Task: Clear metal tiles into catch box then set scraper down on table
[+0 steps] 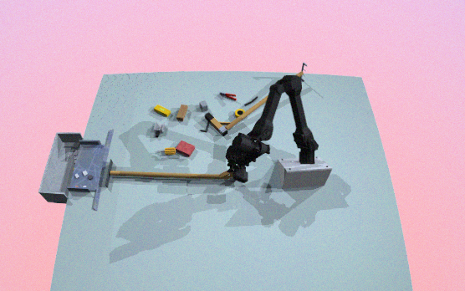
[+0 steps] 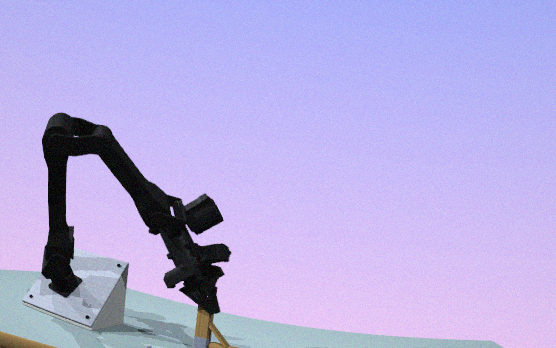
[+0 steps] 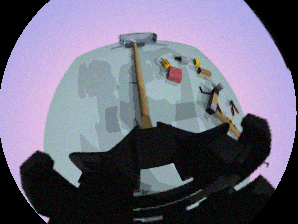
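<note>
Arm (image 1: 293, 109) folded low — gripper (image 1: 239, 175) clenched on scraper (image 1: 167, 175) handle.

Clutter crowds the counter (image 1: 234, 251) behind my scraper handle (image 1: 167, 175): red block (image 1: 185, 148), clamp (image 1: 215, 124); the near side lies open.
</note>
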